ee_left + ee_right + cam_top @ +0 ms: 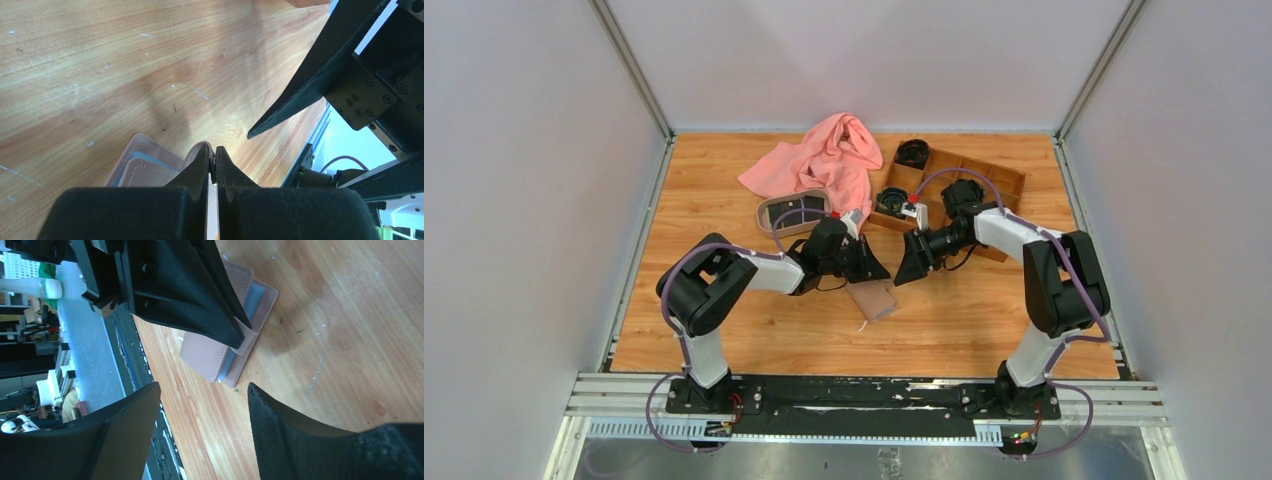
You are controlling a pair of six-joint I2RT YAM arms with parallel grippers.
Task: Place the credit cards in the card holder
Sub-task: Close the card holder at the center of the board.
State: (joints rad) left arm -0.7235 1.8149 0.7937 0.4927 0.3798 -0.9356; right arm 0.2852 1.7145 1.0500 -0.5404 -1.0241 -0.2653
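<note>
Left claw (215, 152) fills the wrist view's foreground, clenched on a thin tan flap of the card holder (145, 167), and its fingers hide the near part. Grey-blue lining shows between the tan layers lying on the bench (724, 330). Right claw (204, 386) hangs released just beside the card holder, apart from it. Beyond the card holder, dark credit cards (782, 211) sit in an oval tray (762, 222), their details too small to make out.

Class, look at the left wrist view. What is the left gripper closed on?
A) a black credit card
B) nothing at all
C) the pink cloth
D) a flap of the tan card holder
D: the left gripper is shut with a tan flap of the card holder pinched between its fingers.
</note>
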